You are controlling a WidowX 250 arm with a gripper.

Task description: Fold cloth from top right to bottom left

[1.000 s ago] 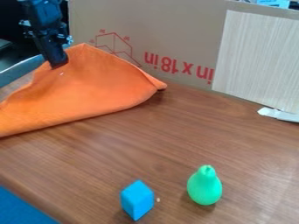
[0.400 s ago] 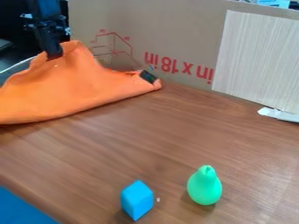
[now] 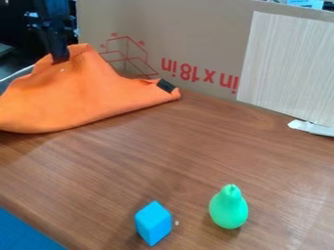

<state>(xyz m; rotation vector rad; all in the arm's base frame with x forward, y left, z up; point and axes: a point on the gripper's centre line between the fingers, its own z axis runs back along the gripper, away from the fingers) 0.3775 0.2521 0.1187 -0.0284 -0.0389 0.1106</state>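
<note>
1 orange cloth (image 3: 78, 100), far L on worktop (image 3: 176, 151), bunched up & gripped by pincer (image 3: 60, 59); 1 black label (image 3: 165, 86) at its R end. Near: 1 blue block (image 3: 154, 223), 1 green toy pear (image 3: 228, 210) to R. Far: cardboard (image 3: 170, 29) w/ red print (image 3: 199, 75).

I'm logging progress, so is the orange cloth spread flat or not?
Not flat: the orange cloth rises to a peak at the end effector and slopes down toward the table.
</note>
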